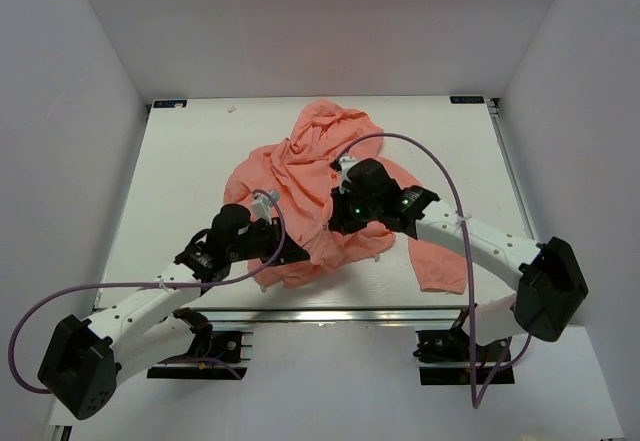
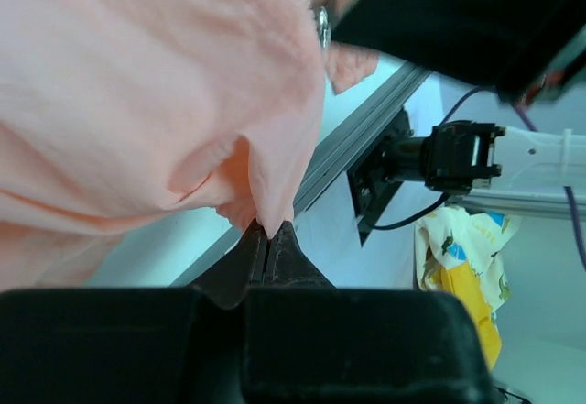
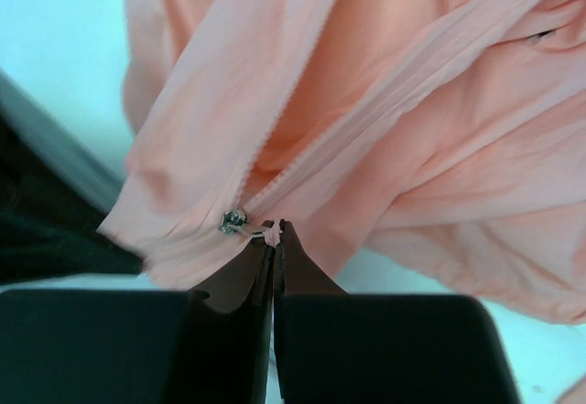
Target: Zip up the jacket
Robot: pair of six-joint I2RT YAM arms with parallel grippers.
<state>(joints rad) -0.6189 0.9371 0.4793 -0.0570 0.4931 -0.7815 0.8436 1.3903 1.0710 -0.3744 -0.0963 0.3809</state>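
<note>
The salmon-pink jacket lies crumpled in the middle of the white table. My left gripper is at its near hem; in the left wrist view the gripper is shut on a small fold of the jacket's edge. My right gripper sits just right of it over the jacket's front. In the right wrist view this gripper is shut on the pink pull tab of the metal zipper slider, low on the zipper line. The slider also shows in the left wrist view.
The table's metal front rail runs close by on the near side of the left gripper. A sleeve trails toward the near right corner. A patterned yellow cloth hangs below the table edge, near the right arm's base. White walls enclose the table.
</note>
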